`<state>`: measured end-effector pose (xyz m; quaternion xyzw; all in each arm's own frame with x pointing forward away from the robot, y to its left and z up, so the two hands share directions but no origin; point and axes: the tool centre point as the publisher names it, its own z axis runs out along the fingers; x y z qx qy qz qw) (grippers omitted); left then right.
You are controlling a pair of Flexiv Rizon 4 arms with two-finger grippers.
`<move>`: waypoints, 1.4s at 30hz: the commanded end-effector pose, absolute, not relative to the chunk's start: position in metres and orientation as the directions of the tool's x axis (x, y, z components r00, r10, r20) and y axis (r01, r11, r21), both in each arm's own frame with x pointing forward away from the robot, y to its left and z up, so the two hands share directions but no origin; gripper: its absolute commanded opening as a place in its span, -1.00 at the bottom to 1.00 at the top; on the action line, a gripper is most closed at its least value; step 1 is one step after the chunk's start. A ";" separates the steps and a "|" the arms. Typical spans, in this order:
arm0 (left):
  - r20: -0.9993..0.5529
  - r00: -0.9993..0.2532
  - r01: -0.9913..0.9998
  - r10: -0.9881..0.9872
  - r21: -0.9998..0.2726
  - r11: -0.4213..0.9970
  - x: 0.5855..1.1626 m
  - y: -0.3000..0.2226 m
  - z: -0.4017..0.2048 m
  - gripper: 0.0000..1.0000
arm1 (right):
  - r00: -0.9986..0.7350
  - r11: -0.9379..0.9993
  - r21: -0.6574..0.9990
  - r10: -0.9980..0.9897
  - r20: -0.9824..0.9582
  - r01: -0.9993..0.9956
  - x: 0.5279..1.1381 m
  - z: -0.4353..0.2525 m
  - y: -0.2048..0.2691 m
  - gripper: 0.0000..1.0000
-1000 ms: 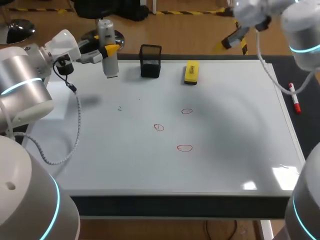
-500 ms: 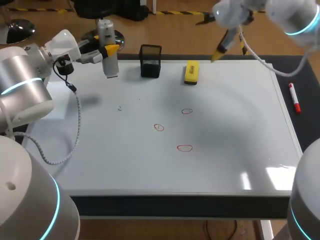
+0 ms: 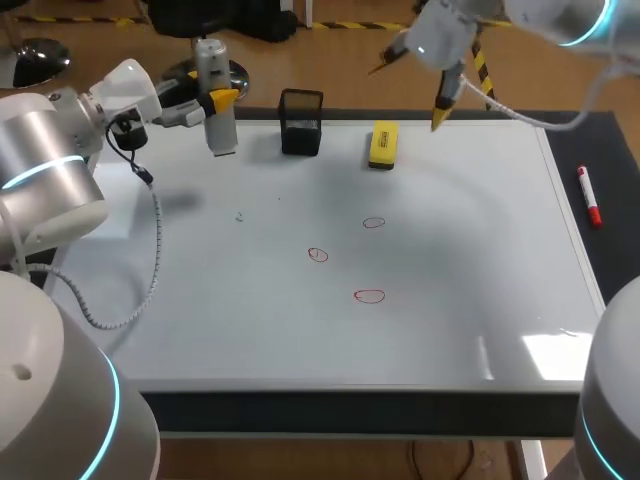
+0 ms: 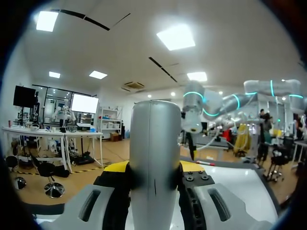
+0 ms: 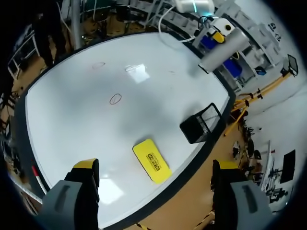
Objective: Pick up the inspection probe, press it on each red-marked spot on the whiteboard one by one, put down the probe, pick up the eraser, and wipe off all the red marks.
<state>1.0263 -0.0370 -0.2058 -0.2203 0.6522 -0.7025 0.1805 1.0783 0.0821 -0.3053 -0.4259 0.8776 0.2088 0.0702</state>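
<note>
Our left gripper point(image 3: 215, 100) clamps the probe point(image 3: 222, 135) above the whiteboard's point(image 3: 450, 260) far left; its tip is cut off in our wrist view. Our right gripper point(image 3: 408, 95), fingers spread, hovers above the eraser point(image 3: 383, 145).

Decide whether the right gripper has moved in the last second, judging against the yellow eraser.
Yes. The right gripper has swung leftward in the head view, from near the far right corner of the whiteboard to just right of the yellow eraser.
</note>
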 end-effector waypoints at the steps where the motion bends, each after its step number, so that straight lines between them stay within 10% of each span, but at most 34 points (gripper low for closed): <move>1: 0.073 -0.836 -0.031 -0.544 -0.996 -0.086 1.027 -0.038 -0.206 -1.00 | -0.289 0.303 0.203 -0.953 0.093 -0.931 1.086 -0.312 0.086 1.00; 42: 0.073 -0.836 -0.031 -0.544 -0.996 -0.086 1.027 -0.038 -0.206 -1.00 | -0.191 0.206 0.102 -0.972 0.139 -0.973 1.098 -0.401 0.083 1.00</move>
